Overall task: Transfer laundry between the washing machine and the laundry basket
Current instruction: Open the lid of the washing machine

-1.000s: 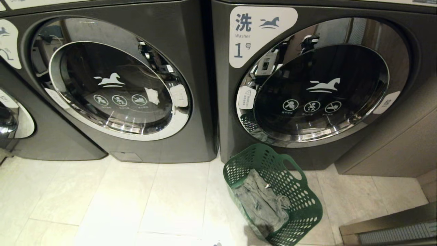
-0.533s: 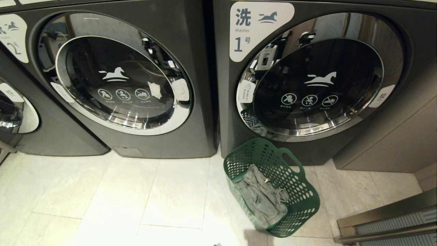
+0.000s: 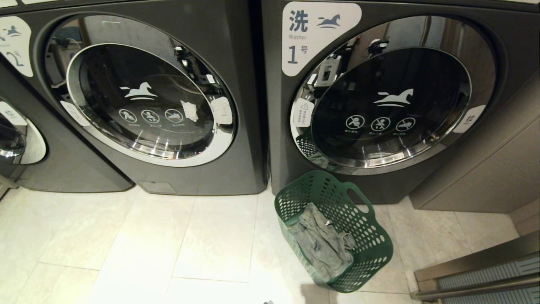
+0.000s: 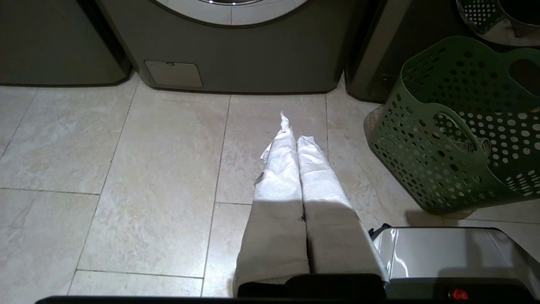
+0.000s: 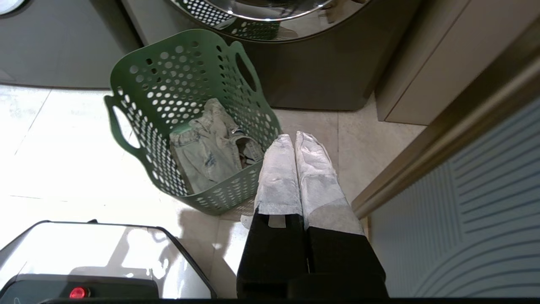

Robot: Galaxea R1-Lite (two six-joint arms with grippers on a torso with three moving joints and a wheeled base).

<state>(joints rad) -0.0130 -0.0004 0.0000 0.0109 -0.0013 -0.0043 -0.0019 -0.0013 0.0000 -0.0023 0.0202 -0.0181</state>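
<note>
Whole head view shifted, so the camera moved, not the things. Washing machine [image 3: 139,101] label 2 [image 3: 16,44] came into view at far left; laundry basket [image 3: 333,230] and laundry [image 3: 320,245] sit slightly higher in frame, unmoved on the floor.

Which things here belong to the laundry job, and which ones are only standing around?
Belong to the job:
- washer number 1, door closed
- green basket on the floor
- grey-green garment inside the basket

Only standing around:
- washer number 2
- third washer at the left edge
- floor tiles
</note>
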